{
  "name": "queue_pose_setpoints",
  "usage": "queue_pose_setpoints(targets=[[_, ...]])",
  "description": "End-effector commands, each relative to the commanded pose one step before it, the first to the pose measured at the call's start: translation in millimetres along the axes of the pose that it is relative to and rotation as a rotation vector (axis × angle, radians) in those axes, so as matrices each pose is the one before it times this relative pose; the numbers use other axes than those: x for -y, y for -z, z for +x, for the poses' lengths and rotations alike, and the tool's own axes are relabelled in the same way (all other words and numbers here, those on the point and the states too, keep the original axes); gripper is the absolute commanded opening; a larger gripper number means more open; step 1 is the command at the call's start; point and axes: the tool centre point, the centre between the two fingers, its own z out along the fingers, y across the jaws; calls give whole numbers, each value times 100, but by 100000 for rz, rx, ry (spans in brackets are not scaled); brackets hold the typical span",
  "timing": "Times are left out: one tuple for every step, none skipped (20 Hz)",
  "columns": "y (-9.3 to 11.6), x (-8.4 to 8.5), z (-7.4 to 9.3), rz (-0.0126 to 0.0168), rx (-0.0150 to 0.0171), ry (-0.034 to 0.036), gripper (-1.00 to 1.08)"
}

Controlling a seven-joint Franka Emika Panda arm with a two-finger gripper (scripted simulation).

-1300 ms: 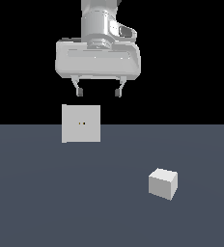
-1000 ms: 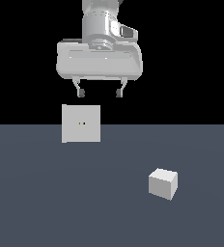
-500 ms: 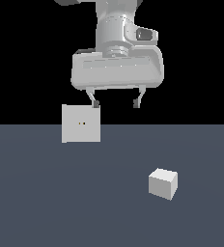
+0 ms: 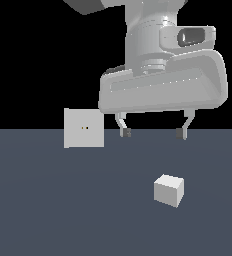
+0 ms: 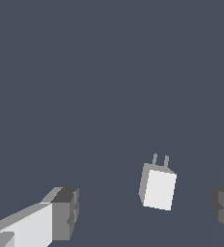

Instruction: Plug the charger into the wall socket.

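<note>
The charger point(image 4: 168, 190) is a small white cube lying on the dark floor toward the exterior view's right; the wrist view shows the charger point(image 5: 158, 187) with two short prongs sticking out of one face. The wall socket point(image 4: 84, 128) is an upright white square panel with two tiny holes at its centre, toward the exterior view's left. My gripper point(image 4: 153, 132) hangs open above the floor, higher than the charger and to the right of the socket. Nothing is between its fingers point(image 5: 64, 213), and in the wrist view the charger lies between the two fingertips, nearer one of them.
A flat dark grey floor point(image 4: 53, 210) spreads under everything, with black background above it. No other objects show.
The gripper has moved toward the exterior view's right and lower, from above the socket to above the charger. Charger and socket have not moved.
</note>
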Motion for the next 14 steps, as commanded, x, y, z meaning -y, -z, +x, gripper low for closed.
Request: queue_pose_setpoints(targets=[[-1009,-1281,-836,-138,41,-6775,100],[-337,-417,-264,-47,47,-2147,100],[-305,-372,-238,-39,44,-1926,100],[-271,-328,-212,-32,41,-1704,100],[-237,-283,-185,-26,37,-1477,100],[-201,-237,-157,-21,32,-1245,100],[-164,-192,-128,-16,27,-1013,100],[-128,-148,-99,-12,21,-784,100],[-91,-106,-71,-8,15,-559,100],[-55,-63,-42,-5,9,-335,100],[-18,-20,-15,-2,3,-109,100],[72,89,66,-53,75,660,100],[-28,1,-3,0,0,0,100],[-83,4,-10,0,0,0,100]])
